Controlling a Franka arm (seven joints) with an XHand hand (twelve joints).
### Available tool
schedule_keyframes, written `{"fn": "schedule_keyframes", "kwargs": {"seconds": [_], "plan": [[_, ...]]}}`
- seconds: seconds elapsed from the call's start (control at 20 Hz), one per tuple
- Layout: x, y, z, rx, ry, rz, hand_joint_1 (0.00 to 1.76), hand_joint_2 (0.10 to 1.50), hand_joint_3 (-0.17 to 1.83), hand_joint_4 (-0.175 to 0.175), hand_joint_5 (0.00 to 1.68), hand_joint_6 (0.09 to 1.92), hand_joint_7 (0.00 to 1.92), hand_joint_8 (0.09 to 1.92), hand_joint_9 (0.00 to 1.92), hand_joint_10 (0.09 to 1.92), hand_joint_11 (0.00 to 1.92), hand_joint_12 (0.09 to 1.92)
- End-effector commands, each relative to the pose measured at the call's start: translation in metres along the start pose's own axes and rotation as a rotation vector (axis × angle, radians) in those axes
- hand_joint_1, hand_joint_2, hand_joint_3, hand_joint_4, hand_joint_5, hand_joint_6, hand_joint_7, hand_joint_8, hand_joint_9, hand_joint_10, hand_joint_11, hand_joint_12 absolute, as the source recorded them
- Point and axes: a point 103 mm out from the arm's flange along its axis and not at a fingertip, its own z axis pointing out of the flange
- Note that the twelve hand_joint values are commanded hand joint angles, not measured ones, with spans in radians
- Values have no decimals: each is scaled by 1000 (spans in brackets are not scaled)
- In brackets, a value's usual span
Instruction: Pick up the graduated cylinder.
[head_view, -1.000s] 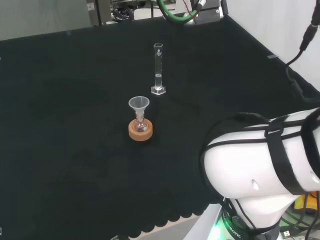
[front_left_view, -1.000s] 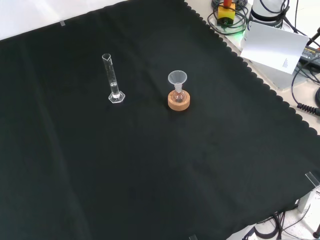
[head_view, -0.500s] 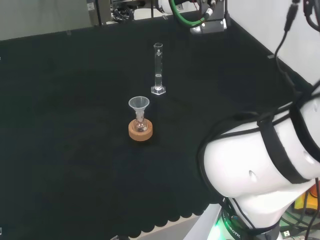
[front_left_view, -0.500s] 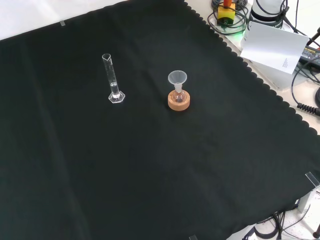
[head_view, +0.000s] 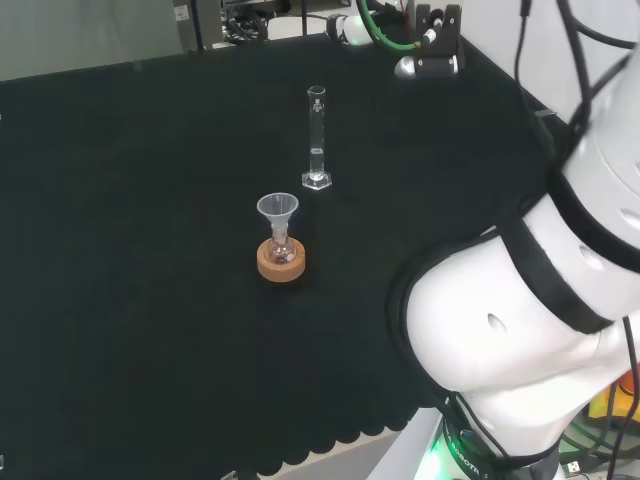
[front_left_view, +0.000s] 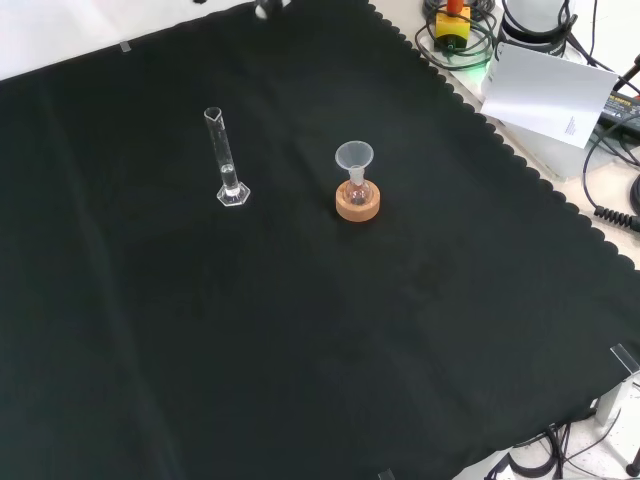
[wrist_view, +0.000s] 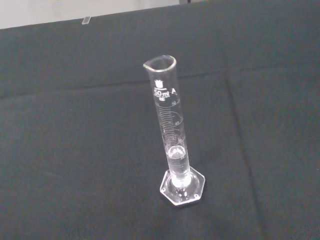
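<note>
While graduated cylinder (head_view: 317, 138) stands upright, untouched on black cloth (front_left_view: 300, 330), left of funnel-topped flask (front_left_view: 356, 185) in front view, pickup not begun; hand's fingers: cannot tell.

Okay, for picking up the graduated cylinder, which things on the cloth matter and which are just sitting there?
Belongs to the job:
- tall clear glass graduated cylinder on a hexagonal foot, standing upright, untouched

Just lying about:
- clear funnel sitting in a small round glass flask
- cork ring stand under that flask
- black cloth covering the bench
</note>
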Motion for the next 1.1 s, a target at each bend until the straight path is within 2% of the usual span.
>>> {"fn": "schedule_keyframes", "kwargs": {"seconds": [0.05, 0.25, 0.55, 0.9, 1.1], "plan": [[-39, 50, 23, -53, 78, -34, 325, 1126, 285, -35, 206, 87, 31, 581, 281, 680, 103, 1382], [-43, 58, 43, -73, 103, -60, 350, 1105, 282, -34, 204, 87, 40, 596, 292, 682, 106, 1382], [-37, 66, 76, -71, 139, -118, 390, 1072, 278, -34, 214, 87, 78, 627, 324, 687, 118, 1385], [-40, 74, 110, -12, 160, -110, 430, 1051, 284, -36, 239, 87, 110, 649, 364, 684, 136, 1382], [-43, 75, 118, -20, 182, -118, 452, 1038, 288, -36, 247, 87, 119, 654, 373, 677, 139, 1380]]}}
